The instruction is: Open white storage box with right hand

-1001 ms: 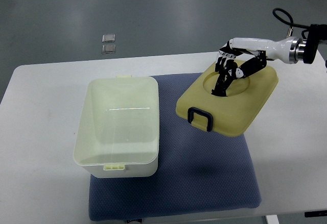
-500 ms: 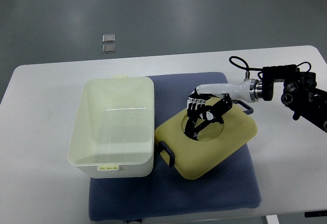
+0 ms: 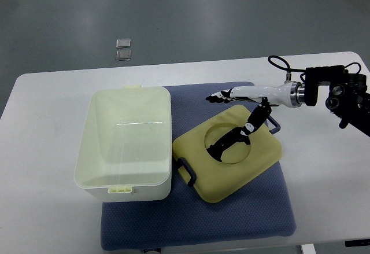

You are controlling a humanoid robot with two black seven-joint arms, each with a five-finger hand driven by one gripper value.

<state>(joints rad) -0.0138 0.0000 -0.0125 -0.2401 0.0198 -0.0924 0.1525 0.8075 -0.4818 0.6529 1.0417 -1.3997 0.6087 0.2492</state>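
Observation:
The white storage box stands open and empty on the left part of a blue mat. Its pale yellow lid lies flat on the mat just right of the box, round recess facing up, with dark handles at two ends. My right hand comes in from the right edge and hovers over the lid's far side. Its fingers stretch out flat toward the box, and the thumb reaches down over the recess. The hand is open and holds nothing. The left arm is not in view.
The mat lies on a white table whose far edge runs behind the box. Two small clear squares lie on the grey floor beyond the table. Cables loop at the right wrist.
The lid came down from the far right toward the box and now lies flat beside it. My right hand uncurled from the recess and spread out. The box shifted slightly left.

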